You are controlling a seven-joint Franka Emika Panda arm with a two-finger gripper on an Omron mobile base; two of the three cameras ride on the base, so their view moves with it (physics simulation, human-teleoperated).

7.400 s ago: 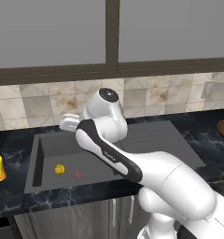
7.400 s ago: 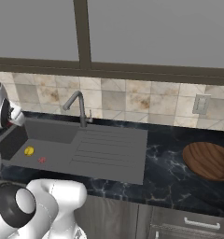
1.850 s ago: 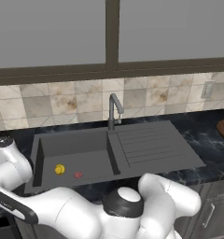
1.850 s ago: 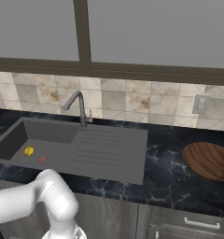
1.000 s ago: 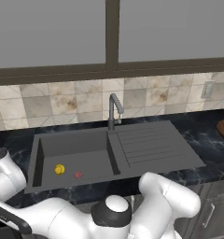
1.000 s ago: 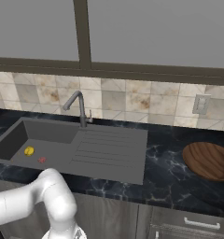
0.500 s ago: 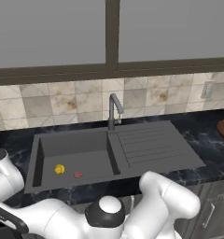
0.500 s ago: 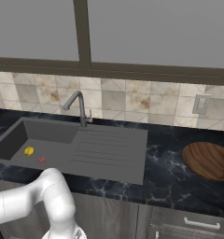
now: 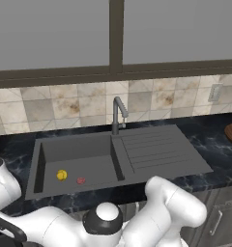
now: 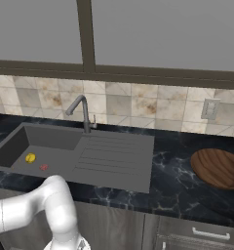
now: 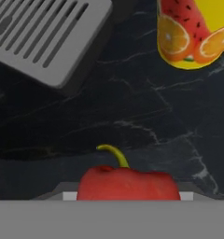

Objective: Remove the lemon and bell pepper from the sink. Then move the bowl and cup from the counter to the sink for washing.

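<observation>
Jaws and bell pepper (image 11: 128,183) sit close together at the left end of the surface (image 11: 109,107), though I cannot tell whether they clasp it or stand loose.

From the hand's camera, the red pepper with its curled yellow-green stem fills the lower middle, between the fingers above the dark marbled surface. The cup (image 11: 193,32), yellow with fruit slices printed on it, is up to the right, well apart from the pepper, and a grey slatted panel (image 11: 44,37) lies at the upper left. The base cameras give the rest: the sink (image 9: 152,154) under its faucet (image 9: 118,113), with the lemon (image 9: 62,175) and a flat reddish disc (image 9: 80,181) lying near each other in the basin. The bowl (image 10: 219,168) sits far right on the surface. The arm (image 9: 171,212) is folded low before the cabinets, its elbow below the drainboard and its forearm running left.
</observation>
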